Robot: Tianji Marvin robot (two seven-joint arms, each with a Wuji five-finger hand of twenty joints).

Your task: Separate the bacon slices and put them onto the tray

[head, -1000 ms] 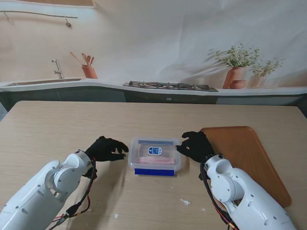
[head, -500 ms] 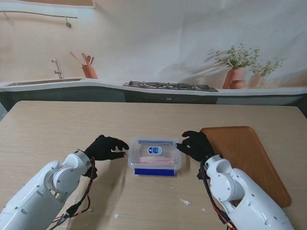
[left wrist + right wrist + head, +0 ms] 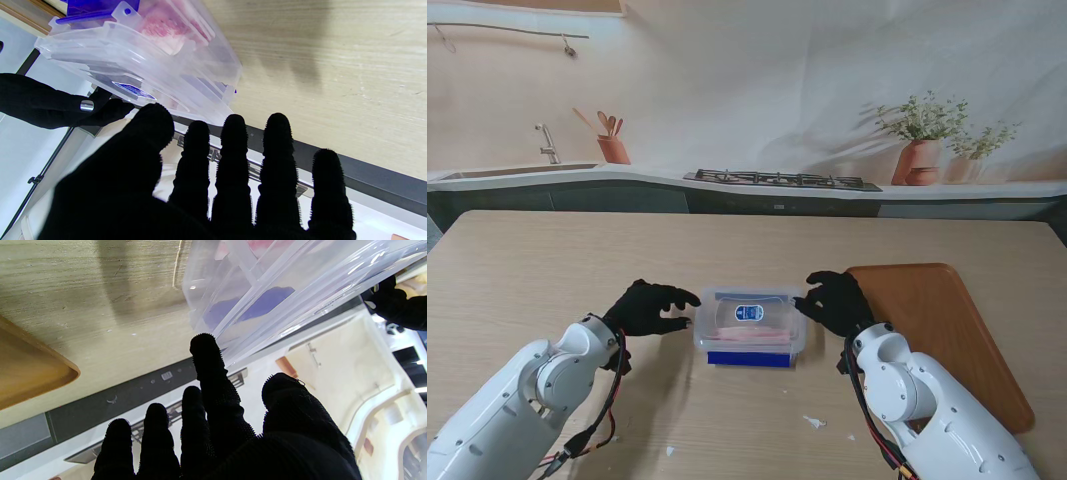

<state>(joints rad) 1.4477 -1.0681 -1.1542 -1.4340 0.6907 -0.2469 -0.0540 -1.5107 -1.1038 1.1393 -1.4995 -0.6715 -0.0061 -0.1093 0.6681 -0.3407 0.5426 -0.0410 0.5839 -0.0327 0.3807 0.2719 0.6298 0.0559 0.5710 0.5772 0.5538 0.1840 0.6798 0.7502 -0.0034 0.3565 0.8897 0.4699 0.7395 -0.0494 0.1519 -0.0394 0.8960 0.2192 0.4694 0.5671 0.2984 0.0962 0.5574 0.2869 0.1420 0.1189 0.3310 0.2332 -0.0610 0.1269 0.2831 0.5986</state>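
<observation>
1. A clear plastic box (image 3: 750, 327) with its lid on sits on the table (image 3: 547, 260), nearer the front edge than the back and about midway between the side edges. The pink bacon (image 3: 160, 28) shows through its wall, so every slice is still inside.
2. The wooden tray (image 3: 937, 330) lies toward the table's right edge, just beside the box, and has nothing on it.
3. The left hand (image 3: 649, 308) is at the box's left end with its fingers spread, holding nothing. From the stand's view its fingertips reach the lid's edge, but I cannot tell whether they touch.
4. The right hand (image 3: 832, 303) is at the box's right end, also spread and gripping nothing. In the right wrist view its index finger (image 3: 206, 353) appears to meet the lid's rim (image 3: 267, 336).
5. Judging from this, the step in hand is opening the box, and no slice has been separated yet.
6. Risks:
   - If one hand pushes harder than the other, the light box could slide across the table or tip.
   - If the fingertips slip off the smooth rim, the lid will stay clipped.
   - If the lid releases suddenly, the box could jerk and spill bacon onto the table instead of the tray.
   - The slices look pressed together, so they may lift as one clump.
</observation>
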